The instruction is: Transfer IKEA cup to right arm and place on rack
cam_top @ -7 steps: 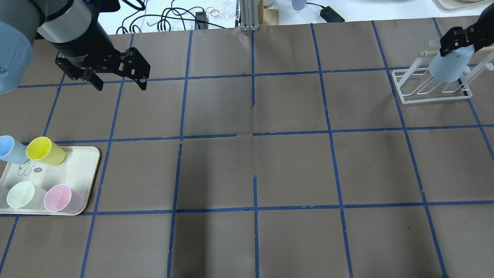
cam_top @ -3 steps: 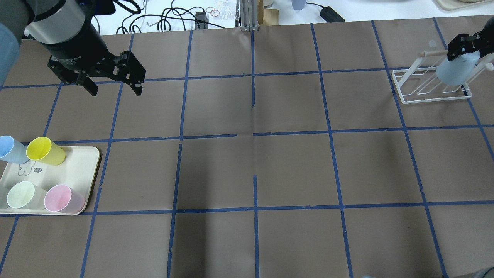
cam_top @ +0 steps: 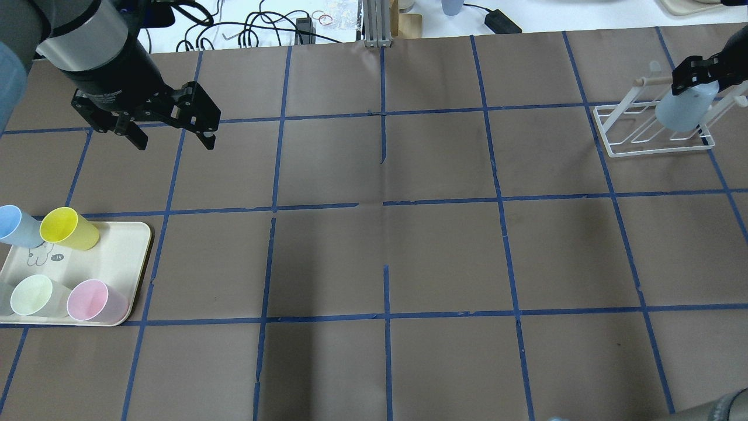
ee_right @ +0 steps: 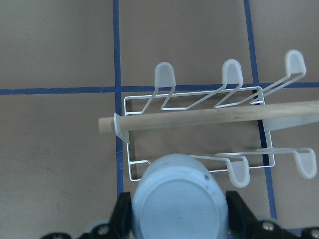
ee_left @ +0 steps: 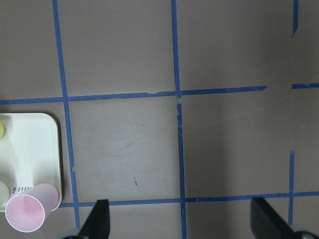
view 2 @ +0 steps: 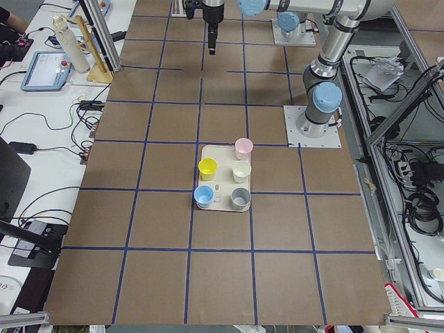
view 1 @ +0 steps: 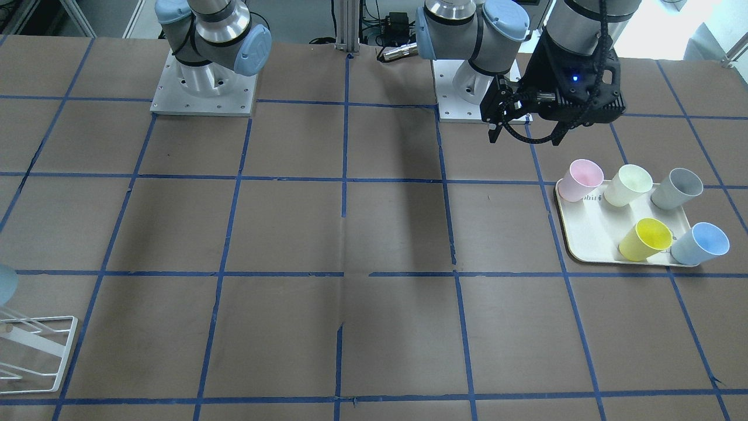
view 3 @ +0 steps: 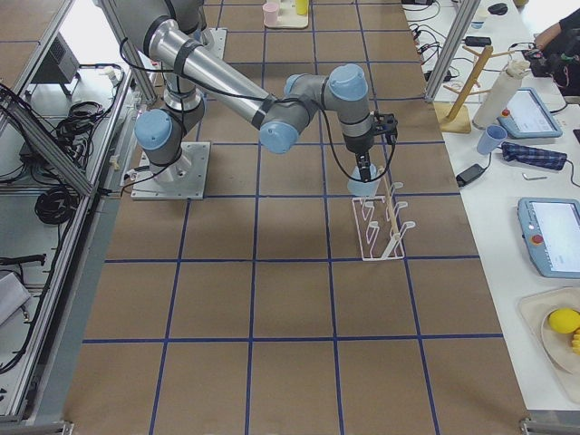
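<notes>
My right gripper (cam_top: 695,79) is shut on the IKEA cup (cam_top: 678,111), a pale light-blue tumbler held upside down over the white wire rack (cam_top: 643,149). In the right wrist view the cup's base (ee_right: 179,199) sits between my fingers (ee_right: 122,214), above the rack's near row of pegs (ee_right: 239,172) and below its wooden bar (ee_right: 209,117). I cannot tell whether the cup touches a peg. My left gripper (cam_top: 175,143) is open and empty, above the table beyond the tray; its fingertips (ee_left: 99,219) show in the left wrist view.
A cream tray (cam_top: 117,257) at the left front holds a second blue cup (cam_top: 14,225), a yellow cup (cam_top: 67,228), a pale green cup (cam_top: 32,295), a pink cup (cam_top: 93,301) and a grey cup (view 1: 678,188). Cables and clutter lie past the far edge.
My right gripper has lowered the blue cup toward the rack, first drifting right, then back left. My left gripper has moved a little to the left, still open.
</notes>
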`<action>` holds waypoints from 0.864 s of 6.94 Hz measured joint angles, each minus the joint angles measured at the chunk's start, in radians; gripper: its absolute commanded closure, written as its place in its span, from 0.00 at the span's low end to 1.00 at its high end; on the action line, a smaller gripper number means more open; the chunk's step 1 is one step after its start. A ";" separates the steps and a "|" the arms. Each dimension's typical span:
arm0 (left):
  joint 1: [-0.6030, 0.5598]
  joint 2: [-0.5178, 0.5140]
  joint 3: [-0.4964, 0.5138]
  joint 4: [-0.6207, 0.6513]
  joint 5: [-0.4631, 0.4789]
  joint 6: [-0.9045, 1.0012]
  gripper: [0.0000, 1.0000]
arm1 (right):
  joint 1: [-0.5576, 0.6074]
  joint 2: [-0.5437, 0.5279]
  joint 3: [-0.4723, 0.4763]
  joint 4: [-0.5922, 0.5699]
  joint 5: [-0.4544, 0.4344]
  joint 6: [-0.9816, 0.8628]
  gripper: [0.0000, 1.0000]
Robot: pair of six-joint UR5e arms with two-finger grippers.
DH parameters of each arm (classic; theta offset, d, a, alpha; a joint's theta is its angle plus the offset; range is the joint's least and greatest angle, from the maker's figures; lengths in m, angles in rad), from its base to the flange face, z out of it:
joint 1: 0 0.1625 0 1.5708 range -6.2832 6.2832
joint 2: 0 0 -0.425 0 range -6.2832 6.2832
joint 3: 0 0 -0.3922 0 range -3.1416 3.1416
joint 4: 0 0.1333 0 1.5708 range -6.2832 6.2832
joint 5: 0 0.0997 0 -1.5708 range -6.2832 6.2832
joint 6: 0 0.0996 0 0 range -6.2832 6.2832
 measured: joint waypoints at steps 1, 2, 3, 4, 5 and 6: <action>0.001 -0.001 0.001 -0.001 0.002 -0.002 0.00 | 0.000 0.008 0.001 -0.001 0.001 0.000 0.83; 0.003 -0.003 0.007 -0.010 0.001 -0.003 0.00 | 0.000 0.016 0.001 -0.001 0.002 -0.001 0.83; 0.005 -0.007 0.016 -0.023 0.000 -0.004 0.00 | 0.000 0.026 0.001 -0.002 0.001 -0.002 0.83; 0.006 -0.008 0.018 -0.029 -0.002 -0.005 0.00 | 0.000 0.037 0.000 -0.007 0.001 -0.004 0.83; 0.008 -0.010 0.020 -0.031 -0.003 -0.012 0.00 | 0.000 0.046 0.001 -0.016 0.001 -0.003 0.83; 0.009 -0.013 0.022 -0.032 -0.003 -0.024 0.00 | 0.000 0.057 0.002 -0.022 0.002 -0.002 0.83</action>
